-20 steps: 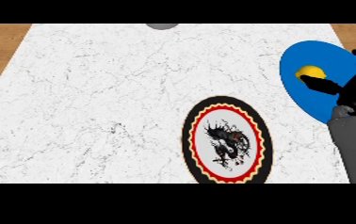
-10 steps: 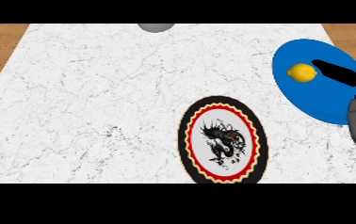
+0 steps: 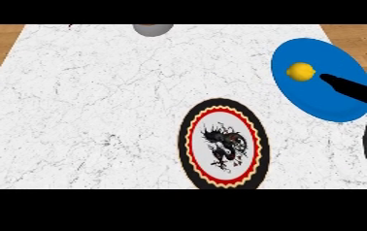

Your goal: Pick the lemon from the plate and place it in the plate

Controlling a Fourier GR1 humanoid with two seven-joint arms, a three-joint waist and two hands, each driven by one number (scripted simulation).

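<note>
A yellow lemon (image 3: 300,71) lies on a blue plate (image 3: 315,104) at the right of the marble counter. From the right edge, one straight black finger of my right hand (image 3: 345,85) reaches in over the blue plate. Its tip stops just right of the lemon with a small gap; nothing is held. The rest of that hand is cut off by the edge. A second plate (image 3: 197,142) with a black rim, red ring and dark dragon figure lies at the front centre. My left hand does not show.
A grey round object (image 3: 152,28) sits at the counter's far edge, partly cut off. Wooden floor shows past the counter's far corners. A dark shape (image 3: 365,142) pokes in at the right edge below the blue plate.
The whole scene has slid left in the view, so more of the blue plate shows. Less of my right hand shows; only a finger beside the lemon remains in view.
</note>
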